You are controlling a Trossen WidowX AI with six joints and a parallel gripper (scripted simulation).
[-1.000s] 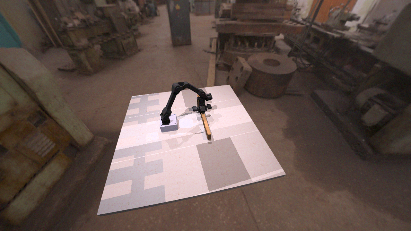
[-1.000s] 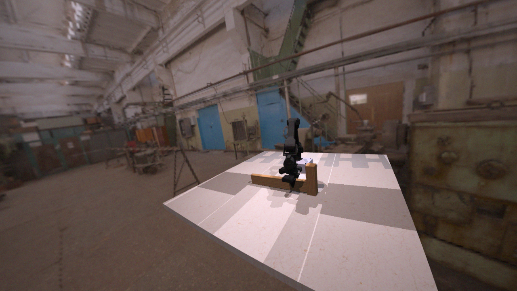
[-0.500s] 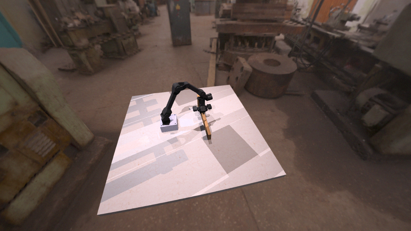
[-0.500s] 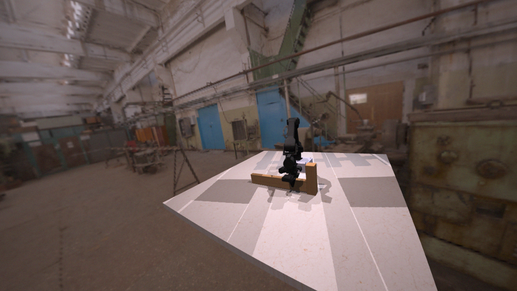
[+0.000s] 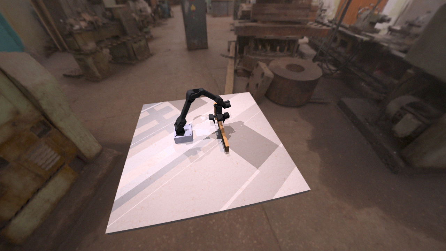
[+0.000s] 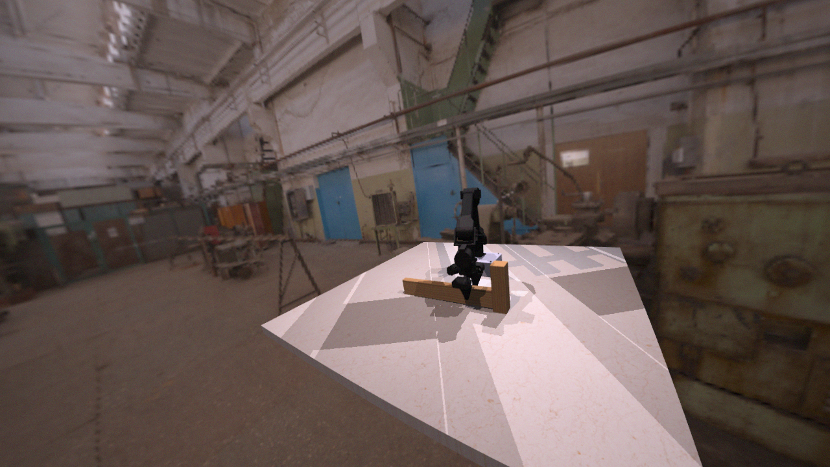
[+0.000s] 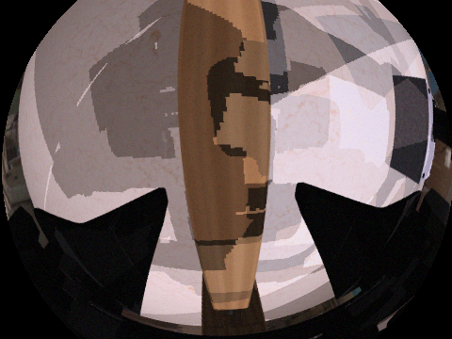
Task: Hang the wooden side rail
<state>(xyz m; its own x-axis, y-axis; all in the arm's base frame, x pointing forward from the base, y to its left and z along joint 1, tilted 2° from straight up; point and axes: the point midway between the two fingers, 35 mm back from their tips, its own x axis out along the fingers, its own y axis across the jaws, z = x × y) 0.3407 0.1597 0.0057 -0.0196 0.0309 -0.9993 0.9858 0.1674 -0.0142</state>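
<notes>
The wooden side rail (image 5: 224, 138) (image 6: 426, 288) (image 7: 226, 118) stands on its narrow edge, and its far end appears to rest on the table. Its near end meets the upright headboard post (image 5: 214, 107) (image 6: 500, 287) (image 7: 233, 325), with no clear gap in the exterior view. The hooks, pins and slot are hidden, so I cannot tell how they sit. My gripper (image 5: 218, 121) (image 7: 233, 193) is open and points down over the rail near the post. In the wrist view its fingers stand apart on either side of the rail, with space between each finger and the wood.
The pale patterned table (image 5: 187, 187) (image 6: 569, 377) carries the post and rail. The arm's light base block (image 5: 184, 138) (image 6: 490, 258) stands to one side of the rail. The arm reaches from it over the rail. Shadows fall across the rail and table.
</notes>
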